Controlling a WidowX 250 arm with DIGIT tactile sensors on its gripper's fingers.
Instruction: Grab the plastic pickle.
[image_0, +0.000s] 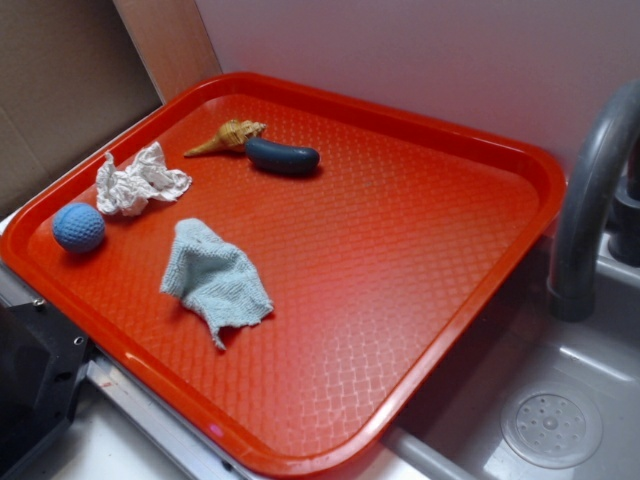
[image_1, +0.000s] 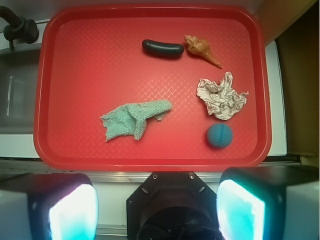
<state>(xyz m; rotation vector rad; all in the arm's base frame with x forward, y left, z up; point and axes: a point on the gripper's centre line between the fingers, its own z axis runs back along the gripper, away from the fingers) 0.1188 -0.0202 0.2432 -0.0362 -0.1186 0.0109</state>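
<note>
wrist view shows the gripper (image_1: 157, 202) spread wide with nothing between its two fingers (image_1: 67, 210), hanging off the near edge of the red tray (image_1: 75, 160) and touching nothing. across the tray from left to right lie a green cloth (image_1: 135, 119), the plastic pickle (image_1: 162, 48) near the far rim, a seashell (image_1: 201, 49) just beside the pickle, crumpled paper (image_1: 221, 96) and a blue ball (image_1: 219, 135).

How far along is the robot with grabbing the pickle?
Nothing looks done yet. The pickle lies untouched on the red tray, beside the seashell. The tool is open and empty, back at the tray's near edge in the wrist view. Approaching, lowering and closing on the pickle all remain.
</note>
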